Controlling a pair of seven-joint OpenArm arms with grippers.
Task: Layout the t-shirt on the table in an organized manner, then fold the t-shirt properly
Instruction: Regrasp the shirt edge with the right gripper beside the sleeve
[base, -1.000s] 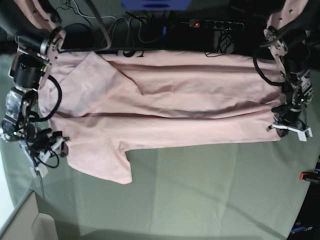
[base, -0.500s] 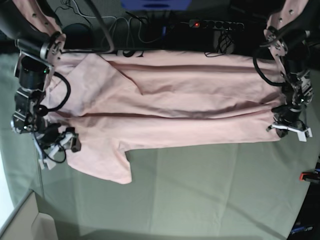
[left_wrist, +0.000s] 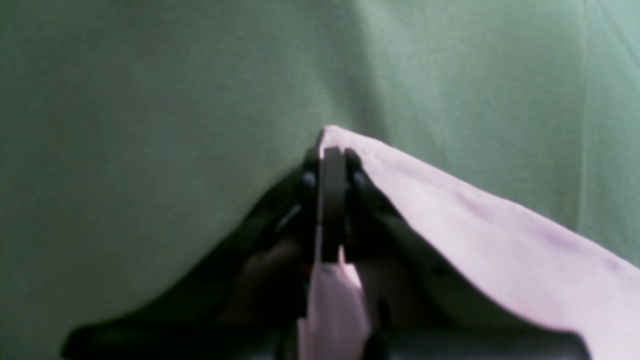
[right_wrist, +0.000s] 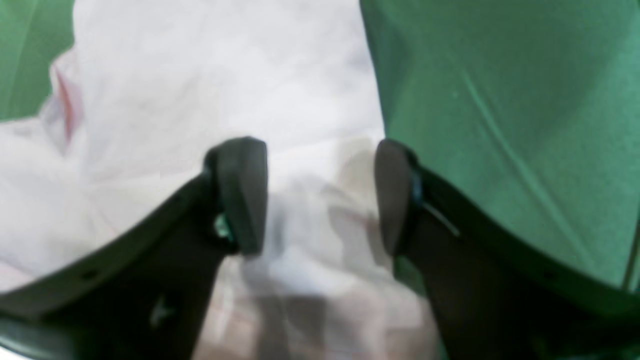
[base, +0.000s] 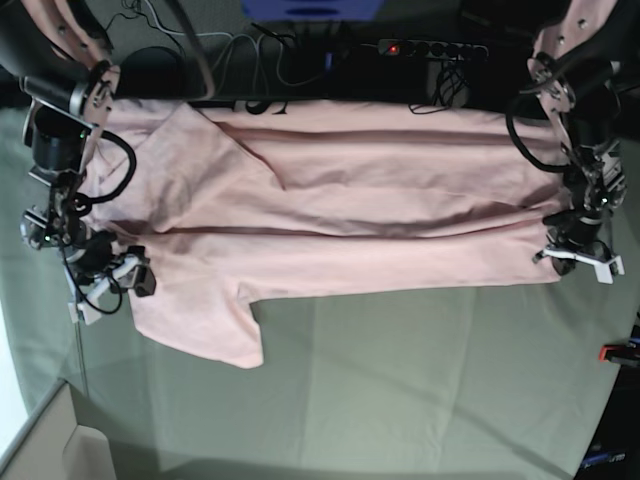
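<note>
In the left wrist view I see my left gripper (left_wrist: 331, 200) pinching a pink t-shirt (left_wrist: 500, 250) corner at centre frame over the table (left_wrist: 150, 125). Right wrist view: right gripper (right_wrist: 315, 195) spread above the shirt's edge, mid-frame. Base view: shirt spans the upper half.

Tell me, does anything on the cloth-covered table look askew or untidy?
Yes. The light pink cotton t-shirt is not flat: long creases run across its body, one sleeve juts toward the bare pale grey-green table, and a flap lies folded over near the far left corner.
</note>
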